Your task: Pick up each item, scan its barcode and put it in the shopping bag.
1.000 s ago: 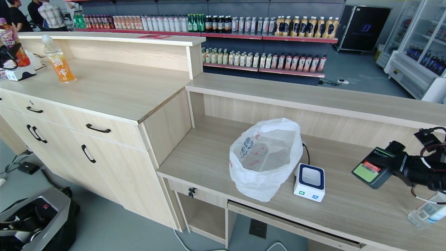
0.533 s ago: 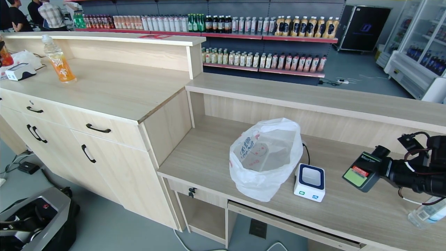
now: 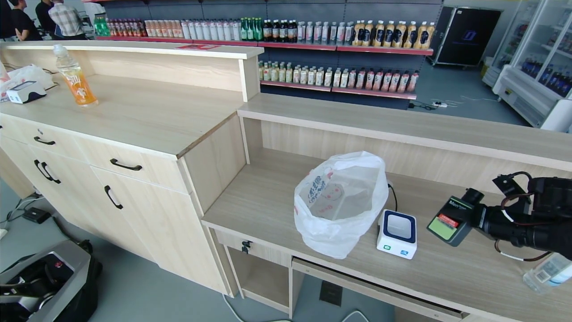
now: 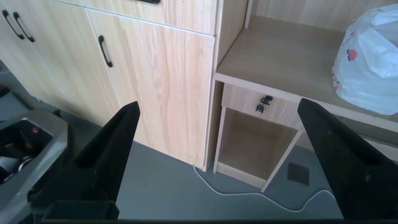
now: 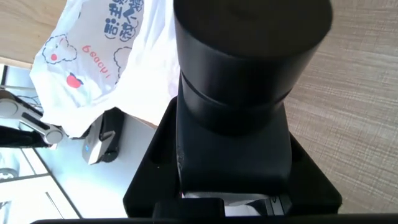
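My right gripper [image 3: 479, 218] is shut on a dark bottle [image 3: 450, 220] with a black cap and a green and red label, held level above the counter. The bottle's flat end points at the white barcode scanner [image 3: 397, 234], about a hand's width to its right. In the right wrist view the bottle [image 5: 231, 124] is seen cap-first with the shopping bag [image 5: 109, 56] beyond it. The white plastic shopping bag [image 3: 339, 203] stands open just left of the scanner. My left gripper [image 4: 217, 111] is open and held high beside the cabinet, over the floor.
A clear water bottle [image 3: 548, 272] lies on the counter [image 3: 447, 277] at the far right edge. An orange drink bottle [image 3: 73, 77] and another scanner [image 3: 26, 91] stand on the higher counter at left. A raised wooden ledge [image 3: 402, 123] runs behind the bag.
My right gripper has carried the dark bottle leftward and slightly down, closer to the scanner. A red bottle over the far-left scanner has gone from view.
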### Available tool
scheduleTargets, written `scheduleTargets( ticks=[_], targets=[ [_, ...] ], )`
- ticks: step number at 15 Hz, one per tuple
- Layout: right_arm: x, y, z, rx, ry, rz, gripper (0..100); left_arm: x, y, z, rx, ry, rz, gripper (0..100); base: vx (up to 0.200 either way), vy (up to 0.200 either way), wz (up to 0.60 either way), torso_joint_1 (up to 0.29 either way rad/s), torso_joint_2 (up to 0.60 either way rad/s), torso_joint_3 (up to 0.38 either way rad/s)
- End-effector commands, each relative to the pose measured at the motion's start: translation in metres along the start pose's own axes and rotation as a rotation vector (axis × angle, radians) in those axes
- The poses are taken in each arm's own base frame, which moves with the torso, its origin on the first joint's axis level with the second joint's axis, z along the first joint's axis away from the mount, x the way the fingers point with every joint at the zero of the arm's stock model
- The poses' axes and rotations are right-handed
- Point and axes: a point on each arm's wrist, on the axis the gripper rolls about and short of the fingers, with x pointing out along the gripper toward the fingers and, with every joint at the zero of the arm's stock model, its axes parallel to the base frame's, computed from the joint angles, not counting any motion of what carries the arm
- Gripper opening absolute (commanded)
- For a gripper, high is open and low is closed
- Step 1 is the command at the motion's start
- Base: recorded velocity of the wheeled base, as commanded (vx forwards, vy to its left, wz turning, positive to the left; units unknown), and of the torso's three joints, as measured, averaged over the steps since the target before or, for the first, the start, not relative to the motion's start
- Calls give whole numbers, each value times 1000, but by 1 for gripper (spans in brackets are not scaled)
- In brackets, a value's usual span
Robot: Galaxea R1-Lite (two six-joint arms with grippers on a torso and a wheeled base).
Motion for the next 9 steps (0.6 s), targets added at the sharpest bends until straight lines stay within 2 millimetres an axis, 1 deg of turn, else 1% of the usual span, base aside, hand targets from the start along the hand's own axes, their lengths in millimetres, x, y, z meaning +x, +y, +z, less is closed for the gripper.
scheduleTargets(
  ticks=[1, 9],
  targets=[
    [5, -2, -3, 7, 15, 3, 0, 0, 0, 0, -1, -1, 1, 100, 0, 0, 0, 0, 0, 0],
    [18, 2, -8, -12, 24, 31, 0, 0, 0, 0, -1, -1, 0, 100, 0, 0, 0, 0, 0, 0]
  ],
)
